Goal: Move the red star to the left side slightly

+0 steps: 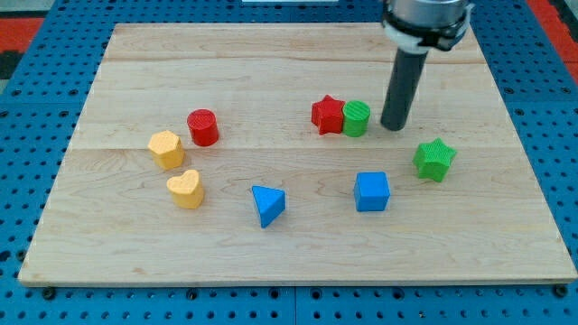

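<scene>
Lining up: dark rod tool tip [392,126], holding nothing, sitting just right of green cylinder block [356,118] touching red star block [328,115]; needing leftward push next.

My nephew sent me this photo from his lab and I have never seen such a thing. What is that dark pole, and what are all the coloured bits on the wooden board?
The dark pole is the end of a robot arm. It has no hand and holds nothing; its lower end, my tip, slides along the wooden board and nudges blocks. There is one camera view, looking down at the board at a slant.

Right now my tip stands just to the view's right of the green cylinder, which sits against the red star. The star is to go slightly left.

Elsewhere lie a red cylinder, a yellow hexagonal block, a yellow heart, a blue triangle, a blue cube and a green star.
</scene>
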{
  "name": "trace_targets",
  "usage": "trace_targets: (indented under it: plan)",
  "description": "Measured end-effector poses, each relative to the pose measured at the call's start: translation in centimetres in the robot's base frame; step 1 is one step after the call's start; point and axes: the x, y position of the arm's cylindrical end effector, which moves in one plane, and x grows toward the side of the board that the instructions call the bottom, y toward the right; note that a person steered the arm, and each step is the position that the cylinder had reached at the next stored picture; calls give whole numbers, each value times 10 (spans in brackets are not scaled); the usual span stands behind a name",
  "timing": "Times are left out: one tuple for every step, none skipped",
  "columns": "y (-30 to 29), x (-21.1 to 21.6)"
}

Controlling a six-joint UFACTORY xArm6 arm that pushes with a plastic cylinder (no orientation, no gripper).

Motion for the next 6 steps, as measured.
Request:
trace_targets:
  plan:
    - [-1,-17]
    - [-46,-12]
    - [-88,-6]
    - [-96,-6]
    - [-100,-11]
    - [-125,-20]
